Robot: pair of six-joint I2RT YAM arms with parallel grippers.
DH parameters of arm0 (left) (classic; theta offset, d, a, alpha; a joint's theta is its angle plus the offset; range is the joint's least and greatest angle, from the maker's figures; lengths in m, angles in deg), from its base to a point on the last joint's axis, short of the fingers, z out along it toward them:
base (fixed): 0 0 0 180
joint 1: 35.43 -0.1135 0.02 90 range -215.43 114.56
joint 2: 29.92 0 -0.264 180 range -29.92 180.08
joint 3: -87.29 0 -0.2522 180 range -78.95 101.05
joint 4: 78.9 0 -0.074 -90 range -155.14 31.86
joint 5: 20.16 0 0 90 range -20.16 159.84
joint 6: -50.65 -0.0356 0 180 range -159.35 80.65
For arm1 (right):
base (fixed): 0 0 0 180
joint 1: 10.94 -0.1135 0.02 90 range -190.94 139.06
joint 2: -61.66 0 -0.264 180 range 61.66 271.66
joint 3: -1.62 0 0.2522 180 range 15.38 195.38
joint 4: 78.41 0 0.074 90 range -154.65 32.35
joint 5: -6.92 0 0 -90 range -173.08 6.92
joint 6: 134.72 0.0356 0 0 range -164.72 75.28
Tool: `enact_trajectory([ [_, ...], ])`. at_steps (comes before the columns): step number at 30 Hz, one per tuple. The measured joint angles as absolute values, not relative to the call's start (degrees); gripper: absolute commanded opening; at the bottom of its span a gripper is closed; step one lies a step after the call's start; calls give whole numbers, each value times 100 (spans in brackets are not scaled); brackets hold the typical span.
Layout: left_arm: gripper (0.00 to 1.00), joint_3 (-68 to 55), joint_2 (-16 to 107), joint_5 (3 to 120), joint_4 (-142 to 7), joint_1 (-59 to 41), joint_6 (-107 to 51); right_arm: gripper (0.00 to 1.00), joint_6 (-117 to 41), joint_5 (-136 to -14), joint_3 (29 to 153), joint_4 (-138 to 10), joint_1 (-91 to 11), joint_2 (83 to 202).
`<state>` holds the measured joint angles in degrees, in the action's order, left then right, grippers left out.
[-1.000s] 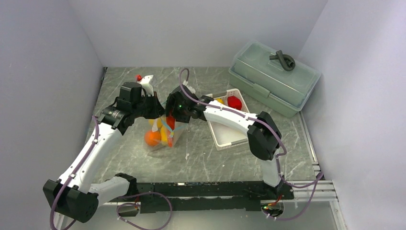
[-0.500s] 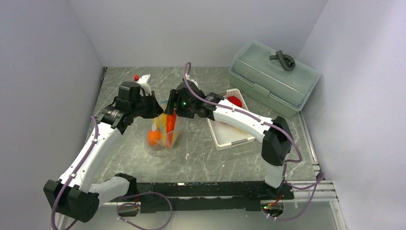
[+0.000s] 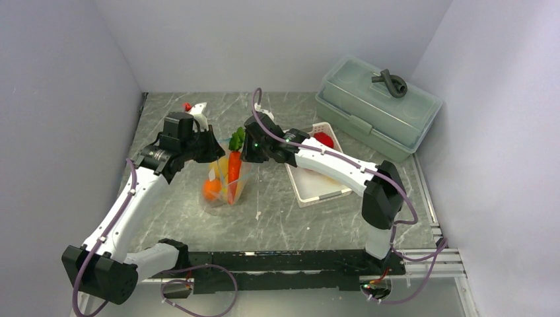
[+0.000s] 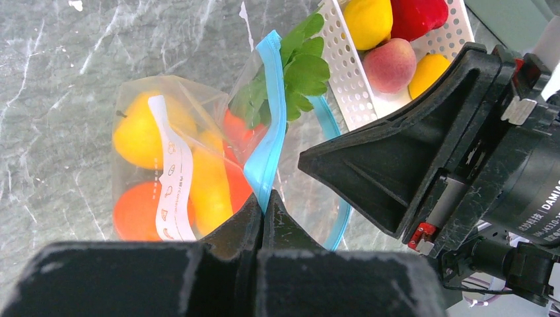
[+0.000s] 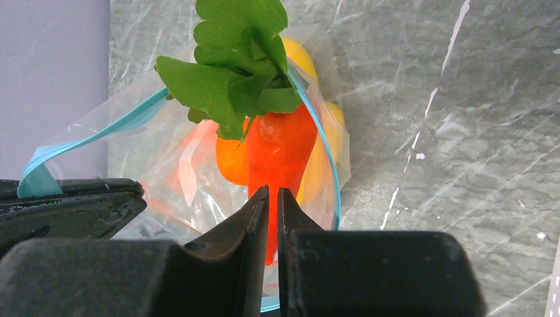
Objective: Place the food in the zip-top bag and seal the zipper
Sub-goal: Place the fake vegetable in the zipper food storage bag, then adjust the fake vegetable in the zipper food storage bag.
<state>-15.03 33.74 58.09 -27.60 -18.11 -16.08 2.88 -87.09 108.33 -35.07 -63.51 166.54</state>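
Note:
The clear zip-top bag (image 3: 224, 188) stands on the marble table, and its teal zipper (image 4: 267, 142) runs along the open mouth. My left gripper (image 4: 263, 201) is shut on that zipper strip and holds the mouth up. Inside the bag, the orange carrot (image 5: 280, 142) stands upright with its green leaves (image 5: 231, 72) poking out of the mouth. A lemon (image 4: 135, 135) and an orange (image 4: 132, 214) are in there too. My right gripper (image 5: 273, 193) hovers just right of the bag mouth, its jaws nearly together with nothing between them.
The white slotted basket (image 3: 315, 191) to the right of the bag holds a red pepper (image 3: 323, 140), a peach (image 4: 391, 65) and lemons (image 4: 368, 20). A grey-green lidded box (image 3: 376, 105) stands at the back right. A small white and red piece is part of the left arm's wrist.
The right gripper rose a little from the carrot in the bag and closed its jaws. The left gripper kept its hold on the zipper.

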Motion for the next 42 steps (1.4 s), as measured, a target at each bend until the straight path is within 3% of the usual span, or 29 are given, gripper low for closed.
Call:
enact_trajectory([
  [28, 0, -1503, 3411, 5652, -2758, -1838, -1610, 19, 441, -8231, 11270, -3828, -6353, 18009],
  [42, 0, -1503, 3454, 5798, -2714, -1838, -1608, 24, 62, -8556, 11303, -3454, -6375, 17495],
])
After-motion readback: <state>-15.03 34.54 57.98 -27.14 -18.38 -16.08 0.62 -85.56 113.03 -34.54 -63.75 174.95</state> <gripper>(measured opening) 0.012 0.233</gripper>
